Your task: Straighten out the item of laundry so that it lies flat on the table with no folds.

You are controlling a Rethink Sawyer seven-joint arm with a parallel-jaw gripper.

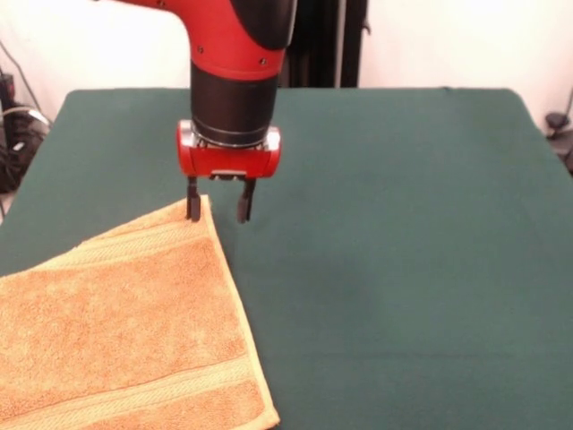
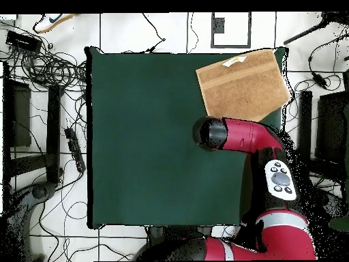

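The orange-tan towel (image 1: pixel 125 331) lies spread on the green table (image 1: pixel 403 269) at the lower left of the front view, running past the picture's left and bottom edges. A woven band crosses it near each end. My gripper (image 1: pixel 218 213) hangs open just above the towel's far corner. Its finger on the picture's left is over that corner's edge and its other finger is over bare cloth beside it. In the overhead view the towel (image 2: pixel 242 83) lies at the table's (image 2: pixel 157 136) top right corner with a white label (image 2: pixel 234 61) at its top edge. The arm's black end (image 2: pixel 208 133) hides the gripper there.
Cables (image 2: pixel 54 68) and dark equipment lie on the floor left of the table in the overhead view. A black stand (image 1: pixel 327 40) rises behind the table's far edge in the front view. The towel reaches close to the table's edge.
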